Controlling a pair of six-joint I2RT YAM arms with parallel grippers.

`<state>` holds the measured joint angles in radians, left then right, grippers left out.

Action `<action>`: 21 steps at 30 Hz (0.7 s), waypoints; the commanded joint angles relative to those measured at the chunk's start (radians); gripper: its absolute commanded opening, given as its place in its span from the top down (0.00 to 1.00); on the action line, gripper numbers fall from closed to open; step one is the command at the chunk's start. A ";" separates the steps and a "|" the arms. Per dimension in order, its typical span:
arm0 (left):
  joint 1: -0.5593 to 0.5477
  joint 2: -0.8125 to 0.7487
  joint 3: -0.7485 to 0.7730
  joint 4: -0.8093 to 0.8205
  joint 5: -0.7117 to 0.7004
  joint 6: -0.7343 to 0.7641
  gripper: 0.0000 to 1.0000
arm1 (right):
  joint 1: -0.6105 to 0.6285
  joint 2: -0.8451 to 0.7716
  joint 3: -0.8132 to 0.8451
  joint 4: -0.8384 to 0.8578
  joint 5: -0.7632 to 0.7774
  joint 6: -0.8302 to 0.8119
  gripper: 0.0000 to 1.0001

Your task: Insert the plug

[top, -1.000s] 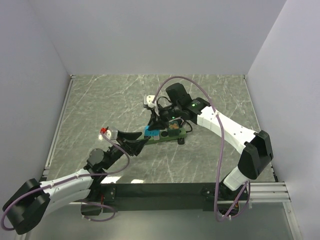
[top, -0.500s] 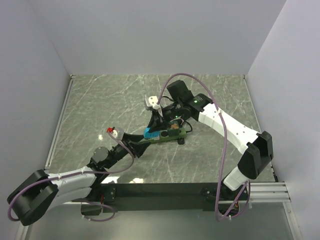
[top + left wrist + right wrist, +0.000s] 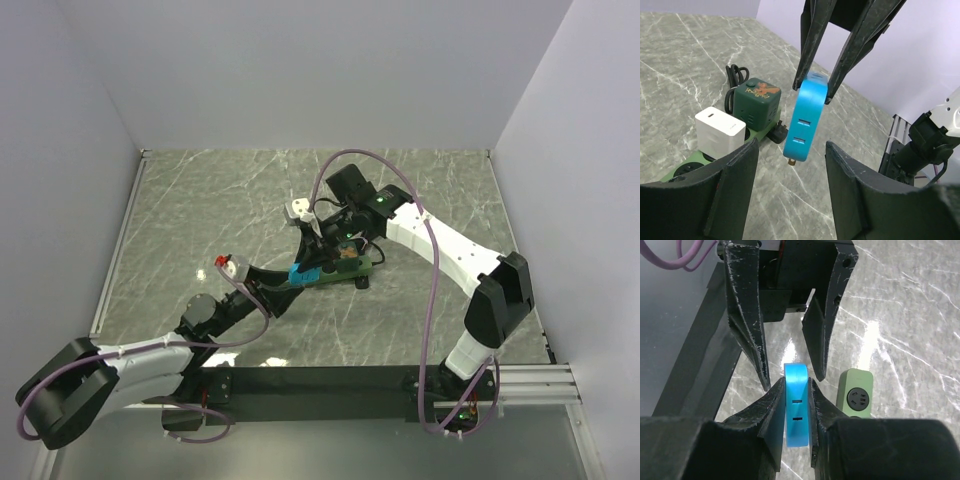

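A flat blue plug hangs upright above the table with a brass pin showing at its lower end. My right gripper is shut on the blue plug, pinching its flat sides from above. The green power strip lies just beside it, and an unused socket shows at the strip's end. My left gripper stands open below the plug, one finger on each side and touching nothing. In the top view the blue plug sits at the left end of the power strip.
A white charger and a dark green cube adapter are plugged into the strip. A black cable coils behind the cube. Both arms meet mid-table, with grey walls on three sides.
The left arm has drawn its elbow in slightly and lowered its open gripper a little under the blue plug. The right gripper has shifted slightly while keeping hold of the plug.
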<state>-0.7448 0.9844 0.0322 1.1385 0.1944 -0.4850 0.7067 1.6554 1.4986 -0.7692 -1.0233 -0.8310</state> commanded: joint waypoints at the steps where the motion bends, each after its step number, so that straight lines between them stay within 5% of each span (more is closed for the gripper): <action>1: 0.004 0.006 -0.038 0.026 0.020 0.025 0.39 | 0.004 -0.013 0.041 -0.007 -0.040 -0.014 1.00; 21: 0.004 0.135 0.017 0.162 0.030 -0.001 0.43 | 0.037 0.014 0.022 0.001 -0.050 -0.008 1.00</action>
<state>-0.7448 1.1351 0.0322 1.2270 0.2100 -0.4870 0.7338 1.6821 1.5135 -0.7856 -1.0412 -0.8364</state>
